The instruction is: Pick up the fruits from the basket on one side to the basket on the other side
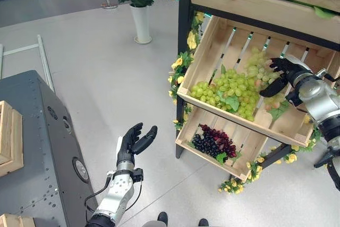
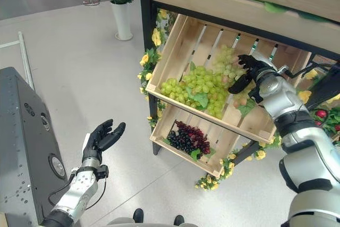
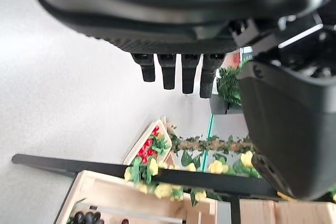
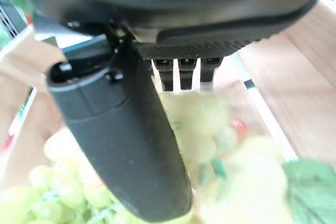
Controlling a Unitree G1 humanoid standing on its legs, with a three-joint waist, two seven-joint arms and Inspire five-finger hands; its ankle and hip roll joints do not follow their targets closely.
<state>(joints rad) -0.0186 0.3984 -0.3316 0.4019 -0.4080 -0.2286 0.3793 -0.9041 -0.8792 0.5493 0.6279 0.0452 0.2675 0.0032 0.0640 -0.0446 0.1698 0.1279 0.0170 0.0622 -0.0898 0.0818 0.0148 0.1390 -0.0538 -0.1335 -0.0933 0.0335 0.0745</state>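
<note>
Right robot hand (image 1: 280,75) open above green grapes (image 4: 63,192).

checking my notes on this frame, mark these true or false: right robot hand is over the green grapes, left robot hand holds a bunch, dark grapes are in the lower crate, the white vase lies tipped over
1. The right robot hand is over the green grapes in the upper crate. True.
2. The left robot hand holds a bunch. False: it is open and empty, above the floor.
3. The dark grapes lie in the lower crate. True.
4. The white vase lies tipped over. False: it stands upright with a green plant in it.
</note>
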